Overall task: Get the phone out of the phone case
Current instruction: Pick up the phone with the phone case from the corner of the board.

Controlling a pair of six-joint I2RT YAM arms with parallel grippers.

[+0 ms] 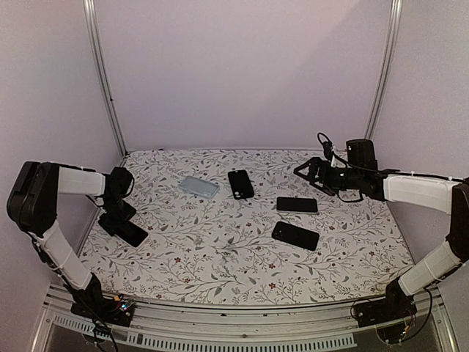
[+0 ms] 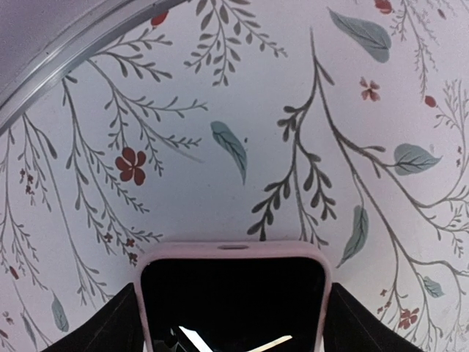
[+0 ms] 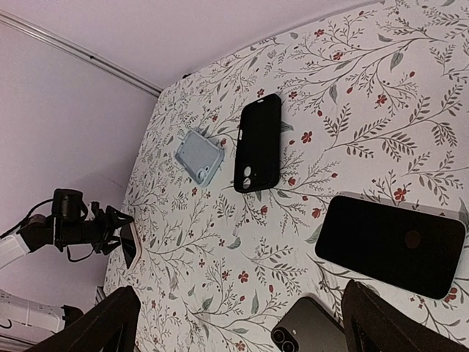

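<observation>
Barely begun: finds the phone [image 2: 233, 301] not yet out of its pink case [image 2: 233, 250], lying on the tabletop [image 1: 220, 257] at the left of the top view, between the fingers [image 2: 110, 334] of the left gripper [image 1: 126, 226]. Cannot tell a firm grip on the case from a mere flanking of it. Leaves the whole removal to do, with the right gripper [image 1: 308, 173] spread wide and empty at the upper right, well apart from the phone.

Phone [image 2: 233, 304], black screen up, seated in pale pink case [image 2: 233, 251]; lies near left edge of table [image 1: 220, 249]
</observation>
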